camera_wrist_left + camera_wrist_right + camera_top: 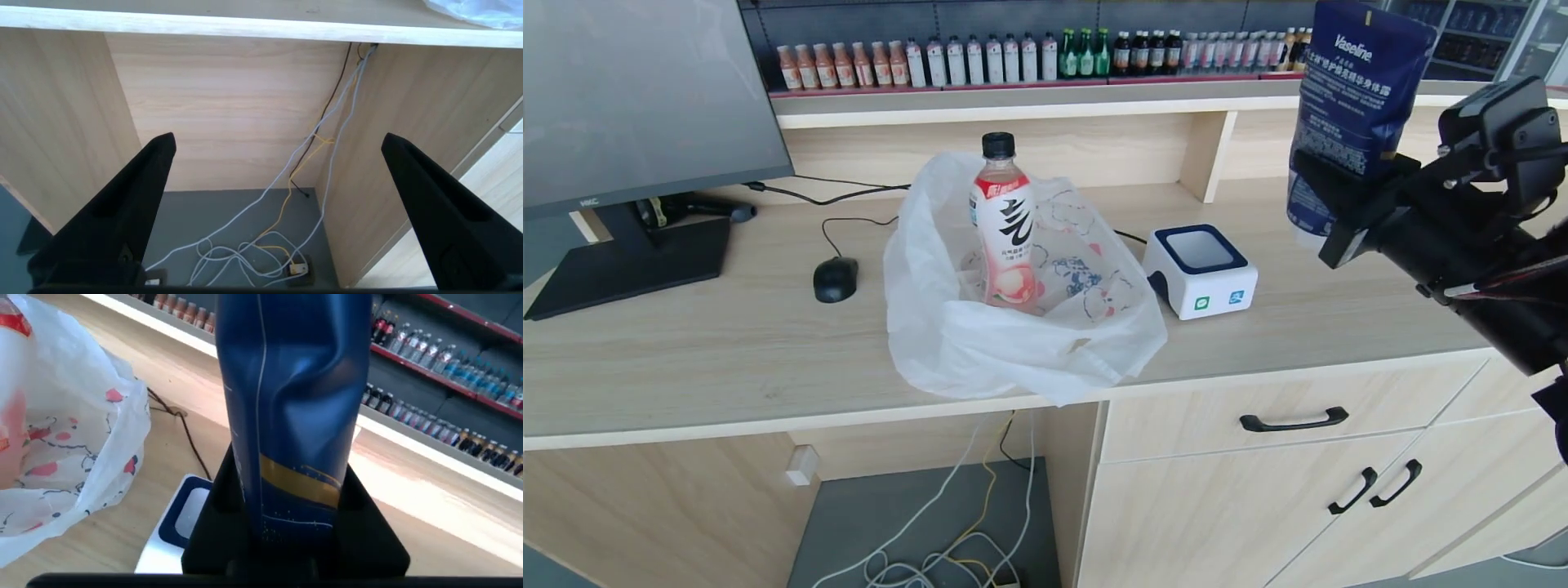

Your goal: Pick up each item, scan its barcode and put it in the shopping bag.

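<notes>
High over the counter [686,351] we see the blue pouch [1356,90] upright between the fingers of the right gripper [1349,186]. The fingers are clamped on its lower part, and most of the pouch rises above them. Below the fingers, toward the robot's left, sits the white scanner [1201,273]. Past it is the open shopping bag [1013,351] with a bottle [1005,229] standing inside. Farther that way lie a mouse [836,279] and a monitor [645,98]. The right wrist view brings us close to the pouch [290,408], creased down its front, with a gold band just above the gripper [290,510], and the scanner [184,523] beneath. In the left wrist view, the left gripper [275,143] is below the counter edge, fingers spread wide, with cables [270,245] beyond them.
</notes>
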You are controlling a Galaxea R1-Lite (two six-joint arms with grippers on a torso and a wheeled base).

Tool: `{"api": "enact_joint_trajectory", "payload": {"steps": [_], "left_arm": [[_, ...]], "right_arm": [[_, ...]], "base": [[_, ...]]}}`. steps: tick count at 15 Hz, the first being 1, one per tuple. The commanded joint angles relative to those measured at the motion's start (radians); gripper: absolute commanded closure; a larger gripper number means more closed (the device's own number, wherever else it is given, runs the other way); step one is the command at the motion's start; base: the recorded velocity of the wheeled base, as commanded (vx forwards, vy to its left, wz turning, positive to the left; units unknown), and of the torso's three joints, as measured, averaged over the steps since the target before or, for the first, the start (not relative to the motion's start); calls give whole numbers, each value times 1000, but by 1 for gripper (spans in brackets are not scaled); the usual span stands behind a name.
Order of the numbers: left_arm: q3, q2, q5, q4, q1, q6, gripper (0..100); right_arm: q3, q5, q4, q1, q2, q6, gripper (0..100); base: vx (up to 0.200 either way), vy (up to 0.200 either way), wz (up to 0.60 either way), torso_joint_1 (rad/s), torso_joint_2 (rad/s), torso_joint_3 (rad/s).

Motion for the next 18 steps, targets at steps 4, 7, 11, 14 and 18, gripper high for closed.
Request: {"api": "enact_joint_trajectory", "payload": {"steps": [4,7,11,14,18], "left_arm": [[0,0,0,0,1,0,0],[0,0,0,0,1,0,0],[0,0,0,0,1,0,0],[0,0,0,0,1,0,0],[0,0,0,0,1,0,0]], "right_arm": [[-29,256,-4,-61,72,-218,100],[-66,351,-5,-103,128,-317,100],[-224,448,-1,-110,234,-415,100],[-342,540,-10,-97,345,-458,100],[-333,566,-96,-100,386,-461,100]], "base": [[0,0,0,0,0,0],[0,0,0,0,0,0],[0,0,0,0,0,0],[0,0,0,0,0,0],[0,0,0,0,0,0]]}}
